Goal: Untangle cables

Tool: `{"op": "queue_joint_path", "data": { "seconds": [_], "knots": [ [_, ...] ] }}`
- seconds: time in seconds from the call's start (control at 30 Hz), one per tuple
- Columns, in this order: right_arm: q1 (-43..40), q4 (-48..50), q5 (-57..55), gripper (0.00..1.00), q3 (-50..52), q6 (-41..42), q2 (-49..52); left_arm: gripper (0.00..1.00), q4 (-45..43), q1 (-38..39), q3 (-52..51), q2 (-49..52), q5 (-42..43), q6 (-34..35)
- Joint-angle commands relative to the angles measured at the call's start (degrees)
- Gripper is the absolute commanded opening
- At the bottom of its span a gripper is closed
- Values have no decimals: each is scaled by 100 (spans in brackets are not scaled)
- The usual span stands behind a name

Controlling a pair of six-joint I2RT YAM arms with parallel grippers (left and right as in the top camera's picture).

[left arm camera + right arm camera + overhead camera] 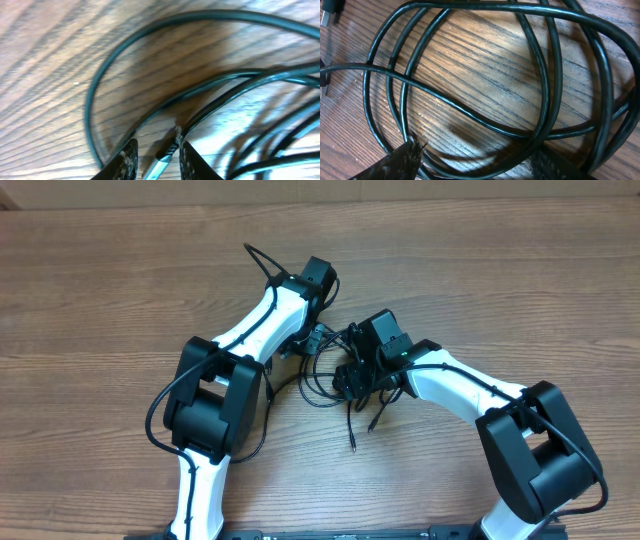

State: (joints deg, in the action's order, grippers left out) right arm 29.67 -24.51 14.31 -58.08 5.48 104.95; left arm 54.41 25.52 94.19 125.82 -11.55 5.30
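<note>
Tabletop (100, 300) hosts left pincer (157, 160) and right pincer (475, 162) angled onto cables (210, 14).

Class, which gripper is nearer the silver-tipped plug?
Left. The left gripper has the silver-tipped plug between its fingers; the right gripper sits over cable loops, with no plug between its fingers.

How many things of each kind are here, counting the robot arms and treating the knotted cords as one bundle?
Robot arms: 2 (left arm, right arm)
Black cable tangle: 1 (its separate cords cannot be counted)
Wooden table: 1
Total: 4
</note>
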Motion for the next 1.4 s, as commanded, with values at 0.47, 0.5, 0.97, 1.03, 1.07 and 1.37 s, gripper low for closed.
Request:
{"op": "queue_joint_path", "data": {
  "seconds": [0.47, 0.5, 0.97, 1.03, 1.07, 1.37],
  "knots": [
    [22, -83, 13, 69, 188, 4, 190, 41, -413, -424, -767, 50, -494, 2],
    [22, -83, 13, 69, 188, 4, 190, 41, -444, -457, -833, 50, -494, 4],
    [22, -83, 13, 69, 188, 4, 190, 17, -916, -640, -984, 50, -358, 0],
    [22, -83, 13, 69, 188, 2, 190, 16, -1012, -640, -984, 50, -363, -20],
    [22, -85, 13, 69, 188, 2, 190, 16, -1082, -640, -984, 50, -363, -20],
    [22, -79, 13, 70, 188, 2, 190, 13, -1950, -638, -1104, 50, -361, -22]
  ]
}}
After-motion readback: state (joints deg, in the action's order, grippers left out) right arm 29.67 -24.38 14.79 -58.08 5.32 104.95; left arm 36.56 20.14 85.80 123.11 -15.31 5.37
